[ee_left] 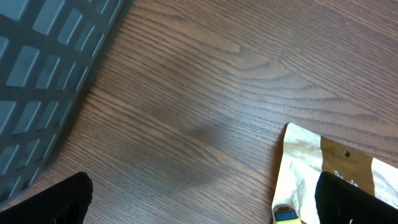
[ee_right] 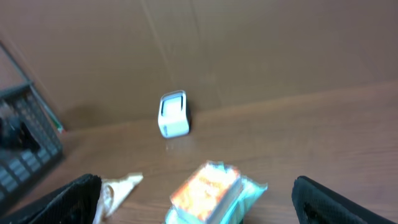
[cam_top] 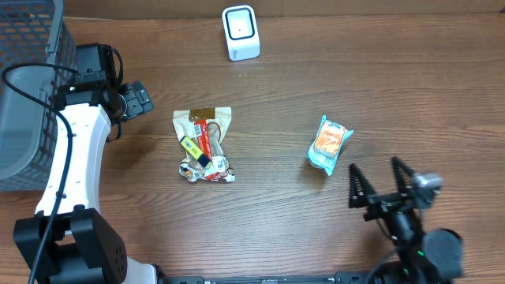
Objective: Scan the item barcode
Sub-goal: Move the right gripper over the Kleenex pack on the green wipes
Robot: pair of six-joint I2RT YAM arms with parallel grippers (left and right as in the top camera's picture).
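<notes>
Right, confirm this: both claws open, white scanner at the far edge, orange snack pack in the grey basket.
One error: the orange snack pack lies on the table near the right claw, not in the grey basket, as the overhead view shows. The left claw and right claw are open; the white scanner is at the far edge.

Wood-grain table (cam_top: 316, 237) backed by a brown wall (ee_right: 280, 43)

A grey mesh basket (cam_top: 39, 31) stands at the left edge of the wooden table (cam_top: 394, 87); its gridded wall rises upright; brown cardboard (ee_right: 280, 43) backs the table's far side.
</notes>
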